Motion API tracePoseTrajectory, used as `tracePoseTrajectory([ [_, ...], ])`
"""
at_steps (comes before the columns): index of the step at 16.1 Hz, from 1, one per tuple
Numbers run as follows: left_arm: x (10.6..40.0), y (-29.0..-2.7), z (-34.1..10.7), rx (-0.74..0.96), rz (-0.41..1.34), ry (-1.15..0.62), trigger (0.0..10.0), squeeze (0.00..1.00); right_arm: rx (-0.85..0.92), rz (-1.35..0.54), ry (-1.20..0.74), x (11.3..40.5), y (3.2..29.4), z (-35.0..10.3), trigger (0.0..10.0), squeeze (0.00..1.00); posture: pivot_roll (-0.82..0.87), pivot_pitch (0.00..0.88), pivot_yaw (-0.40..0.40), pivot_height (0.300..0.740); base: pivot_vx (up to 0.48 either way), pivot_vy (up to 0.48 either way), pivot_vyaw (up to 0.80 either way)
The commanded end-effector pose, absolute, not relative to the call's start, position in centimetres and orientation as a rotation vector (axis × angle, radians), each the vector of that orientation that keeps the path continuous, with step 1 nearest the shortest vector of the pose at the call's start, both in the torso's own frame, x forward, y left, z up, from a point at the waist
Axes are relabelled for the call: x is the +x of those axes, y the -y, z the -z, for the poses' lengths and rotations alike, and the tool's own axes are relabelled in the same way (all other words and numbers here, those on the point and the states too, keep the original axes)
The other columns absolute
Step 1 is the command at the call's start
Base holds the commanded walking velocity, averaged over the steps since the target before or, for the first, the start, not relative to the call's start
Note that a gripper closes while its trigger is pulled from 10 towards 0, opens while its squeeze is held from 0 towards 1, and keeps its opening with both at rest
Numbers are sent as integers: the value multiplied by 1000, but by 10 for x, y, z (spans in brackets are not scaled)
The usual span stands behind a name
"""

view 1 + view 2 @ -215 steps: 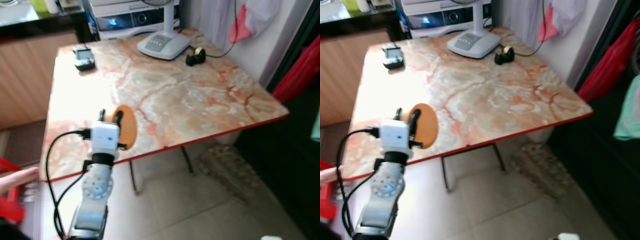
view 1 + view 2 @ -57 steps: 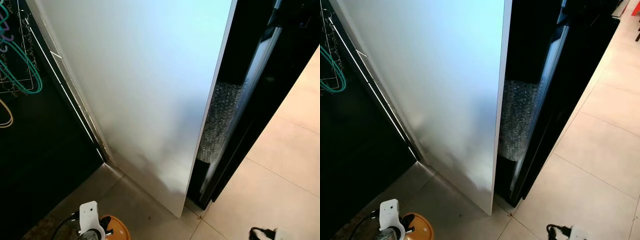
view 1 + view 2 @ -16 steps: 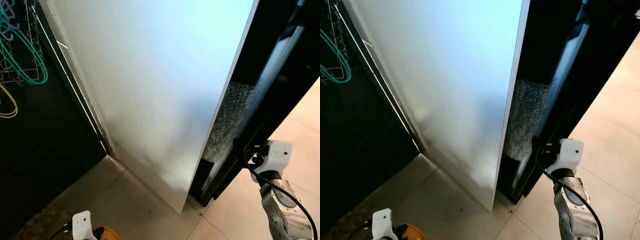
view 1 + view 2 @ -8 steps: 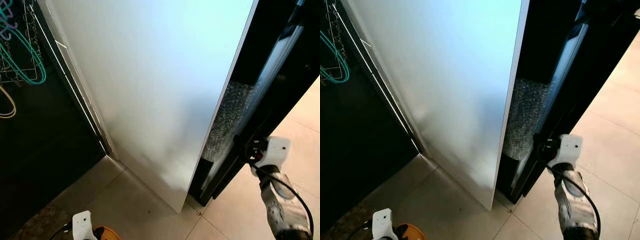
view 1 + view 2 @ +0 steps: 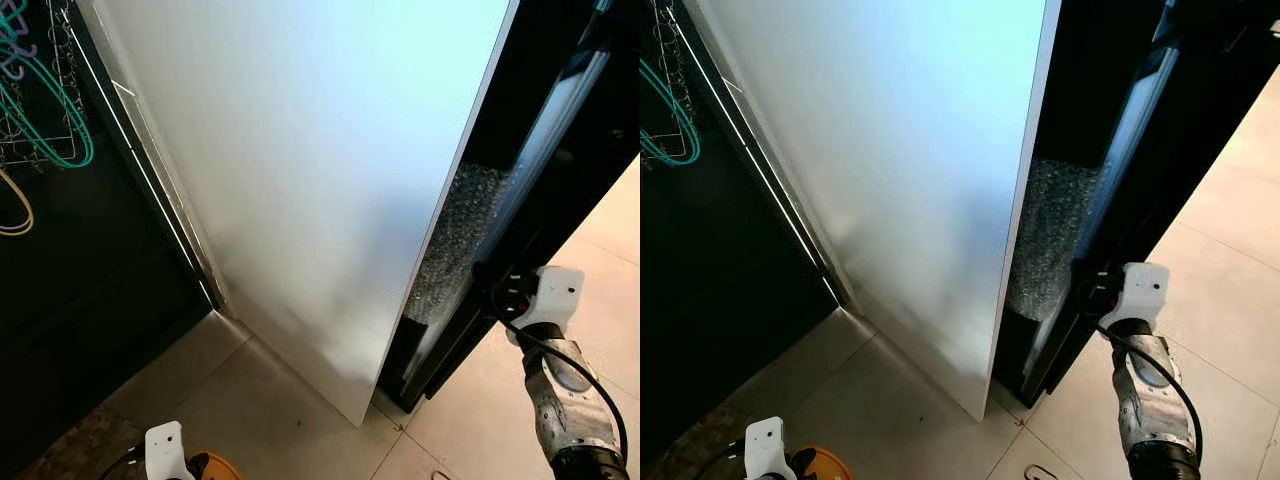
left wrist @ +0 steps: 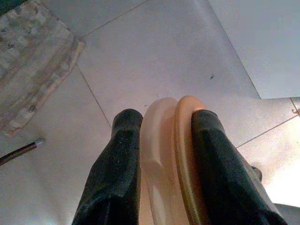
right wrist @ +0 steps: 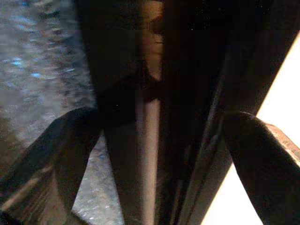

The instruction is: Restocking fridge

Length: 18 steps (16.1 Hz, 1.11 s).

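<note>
Since a second ago my right jaws (image 5: 1087, 287) have edged closer to the fridge door's (image 5: 1145, 130) dark edge, spread apart to either side of it. Low at my left, my left jaws (image 6: 161, 140) clamp the orange lid (image 6: 176, 154). Beyond, the door edge runs upright, so my right arm is nearer it.

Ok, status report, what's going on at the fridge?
Left gripper shut on orange plate, low over floor. Right gripper open, fingers astride dark fridge door edge. Door barely ajar, still blocking the inside.
</note>
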<state>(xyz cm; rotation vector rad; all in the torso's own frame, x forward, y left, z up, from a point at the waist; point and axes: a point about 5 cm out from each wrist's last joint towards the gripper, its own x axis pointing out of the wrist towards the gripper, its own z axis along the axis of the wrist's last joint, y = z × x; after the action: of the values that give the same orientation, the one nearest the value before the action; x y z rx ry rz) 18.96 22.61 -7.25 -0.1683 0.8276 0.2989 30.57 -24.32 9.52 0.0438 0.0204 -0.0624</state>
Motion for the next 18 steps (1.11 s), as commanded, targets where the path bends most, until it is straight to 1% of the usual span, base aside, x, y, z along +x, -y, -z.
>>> tracePoseTrajectory([
  [1, 179, -226, 78, -151, -293, -872, 10000, 0, 26, 130, -20, 301, 255, -93, 10000, 0, -68, 109, 15, 740, 0, 0, 0],
  [2, 179, -226, 78, -152, -292, -872, 10000, 0, 25, 184, -16, 298, 263, -91, 10000, 0, -67, 109, 15, 740, 0, 0, 0],
  [6, 179, -226, 78, -153, -292, -873, 10000, 0, 16, 237, -24, 291, 271, -85, 10000, 0, -62, 104, 11, 740, 0, 0, 0],
  [10, 179, -225, 78, -155, -289, -874, 10000, 0, -9, 330, -61, 274, 284, -71, 10000, 0, -61, 101, 10, 740, 0, 0, 0],
  [13, 179, -224, 79, -157, -289, -875, 10000, 0, 0, 417, -101, 258, 294, -57, 10000, 0, -57, 95, 9, 740, 0, 0, 0],
  [18, 180, -223, 78, -160, -286, -876, 10000, 0, -22, 568, -214, 222, 313, -28, 10000, 0, -66, 94, 8, 740, 0, 0, 0],
])
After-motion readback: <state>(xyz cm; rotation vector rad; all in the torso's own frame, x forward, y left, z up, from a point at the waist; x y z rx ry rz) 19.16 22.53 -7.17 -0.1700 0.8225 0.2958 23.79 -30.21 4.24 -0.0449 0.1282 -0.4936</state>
